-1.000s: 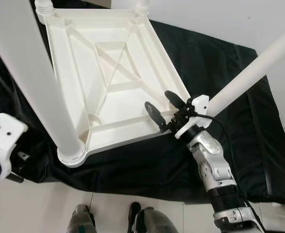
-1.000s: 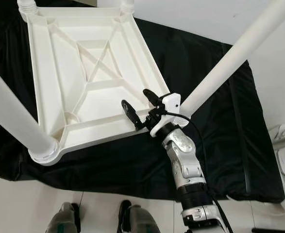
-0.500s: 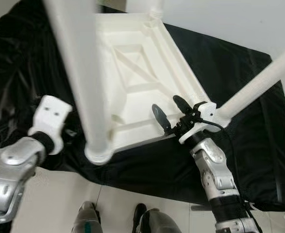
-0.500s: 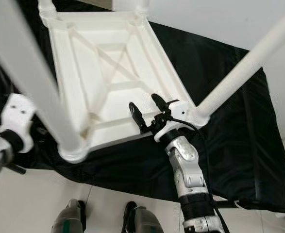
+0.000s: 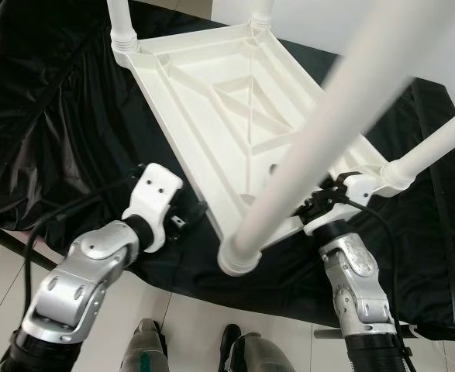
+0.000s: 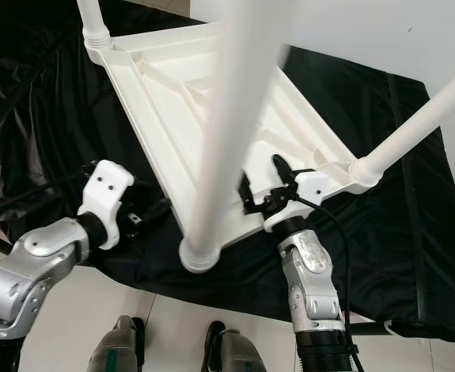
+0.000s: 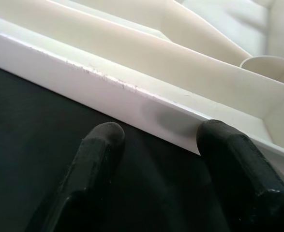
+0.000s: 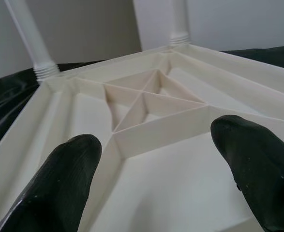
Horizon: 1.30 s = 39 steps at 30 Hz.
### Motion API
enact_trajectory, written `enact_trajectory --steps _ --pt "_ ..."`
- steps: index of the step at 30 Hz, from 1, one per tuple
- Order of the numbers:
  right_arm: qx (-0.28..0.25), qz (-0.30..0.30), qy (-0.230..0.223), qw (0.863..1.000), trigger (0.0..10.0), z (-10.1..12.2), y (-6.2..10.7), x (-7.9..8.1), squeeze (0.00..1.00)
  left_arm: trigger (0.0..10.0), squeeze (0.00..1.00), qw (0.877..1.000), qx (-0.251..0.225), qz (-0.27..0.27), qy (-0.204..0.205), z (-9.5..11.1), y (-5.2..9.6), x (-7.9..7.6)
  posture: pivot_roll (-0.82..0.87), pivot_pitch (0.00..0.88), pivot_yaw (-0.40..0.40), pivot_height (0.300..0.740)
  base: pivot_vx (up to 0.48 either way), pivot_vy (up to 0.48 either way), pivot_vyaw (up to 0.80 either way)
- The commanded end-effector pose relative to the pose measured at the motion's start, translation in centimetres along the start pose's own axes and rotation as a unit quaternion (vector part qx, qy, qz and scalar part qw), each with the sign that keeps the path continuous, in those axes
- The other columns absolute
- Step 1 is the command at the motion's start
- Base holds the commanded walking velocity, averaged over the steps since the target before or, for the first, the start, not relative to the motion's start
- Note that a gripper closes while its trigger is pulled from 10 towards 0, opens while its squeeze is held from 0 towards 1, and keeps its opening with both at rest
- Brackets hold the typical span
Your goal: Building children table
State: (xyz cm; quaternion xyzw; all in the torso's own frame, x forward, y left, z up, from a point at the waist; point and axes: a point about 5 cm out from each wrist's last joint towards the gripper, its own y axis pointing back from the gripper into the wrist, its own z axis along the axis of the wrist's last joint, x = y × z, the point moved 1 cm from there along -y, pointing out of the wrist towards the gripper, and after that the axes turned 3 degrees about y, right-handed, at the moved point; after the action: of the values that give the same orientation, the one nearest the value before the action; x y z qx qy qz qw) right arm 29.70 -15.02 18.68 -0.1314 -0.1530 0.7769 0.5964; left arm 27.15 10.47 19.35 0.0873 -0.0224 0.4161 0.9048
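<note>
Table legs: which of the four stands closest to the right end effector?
The leg screwed into the corner socket right beside the right end effector, slanting up toward the robot's right. The big near leg rises between the arms; the other two stand at the far corners.

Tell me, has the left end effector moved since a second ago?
Yes. The left end effector has come in toward the table and now sits open at its near-left rim, over the black cloth.

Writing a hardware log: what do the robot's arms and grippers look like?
Both arms are jointed silver metal with black ribbed sections near the base. Each wrist carries a white block; black cables run along them. The left gripper and right gripper have two long black rounded fingers.
</note>
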Motion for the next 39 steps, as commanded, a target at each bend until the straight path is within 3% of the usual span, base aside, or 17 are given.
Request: enact_trajectory --steps 1,8,11,17,19,22,25,31,37,39 --pt "0.017 -0.036 0.01 0.999 10.0 -0.5 0.9 -0.6 0.0 10.0 0.0 1.0 -0.003 0.007 -0.027 0.0 -0.2 0.3 0.13 0.237 -0.08 0.74 0.0 0.0 0.0" --pt "0.035 -0.059 0.01 0.998 10.0 -1.0 1.9 -0.4 0.0 10.0 0.0 0.997 0.019 0.003 -0.078 -1.0 0.8 2.3 0.13 0.231 -0.092 0.74 0.0 0.0 0.0" --pt "0.055 -0.071 0.016 0.996 10.0 -1.5 3.0 -0.6 0.0 10.0 0.0 0.993 0.036 0.013 -0.113 -1.3 1.5 5.1 0.13 0.233 -0.099 0.74 0.0 0.0 0.0" --pt "0.06 -0.097 0.029 0.993 10.0 -1.3 4.3 -1.3 0.0 10.0 0.0 0.99 0.047 0.036 -0.126 -1.6 1.7 7.8 0.12 0.236 -0.093 0.74 0.0 0.0 0.0" --pt "0.067 -0.096 0.027 0.993 10.0 -1.4 5.2 -0.8 0.0 10.0 0.0 0.987 0.05 0.055 -0.143 -1.3 1.5 9.4 0.11 0.237 -0.093 0.74 0.0 0.0 0.0" --pt "0.071 -0.088 0.019 0.993 10.0 -1.4 5.6 -0.3 0.0 10.0 0.0 0.984 0.048 0.064 -0.161 -1.0 1.4 10.5 0.1 0.235 -0.091 0.74 0.0 0.0 0.0" --pt "0.073 -0.085 0.016 0.994 10.0 -1.4 5.7 -0.1 0.0 10.0 0.0 0.982 0.046 0.063 -0.169 -0.9 1.3 10.9 0.1 0.235 -0.091 0.74 0.0 0.0 0.0" --pt "0.076 -0.07 0.015 0.995 10.0 -1.6 5.6 0.5 0.0 10.0 0.0 0.984 0.006 0.071 -0.161 0.6 -0.7 12.2 0.1 0.229 -0.089 0.74 0.0 0.0 0.0" --pt "0.069 -0.066 0.015 0.995 10.0 -1.2 5.2 0.7 0.0 10.0 0.0 0.986 -0.019 0.063 -0.156 0.5 -1.7 11.9 0.07 0.226 -0.082 0.74 0.0 0.0 0.0" --pt "0.072 -0.06 0.016 0.996 10.0 -1.2 5.3 0.6 0.0 10.0 0.0 0.986 -0.029 0.032 -0.162 0.2 -2.2 10.9 0.07 0.226 -0.082 0.74 0.0 0.0 0.0"
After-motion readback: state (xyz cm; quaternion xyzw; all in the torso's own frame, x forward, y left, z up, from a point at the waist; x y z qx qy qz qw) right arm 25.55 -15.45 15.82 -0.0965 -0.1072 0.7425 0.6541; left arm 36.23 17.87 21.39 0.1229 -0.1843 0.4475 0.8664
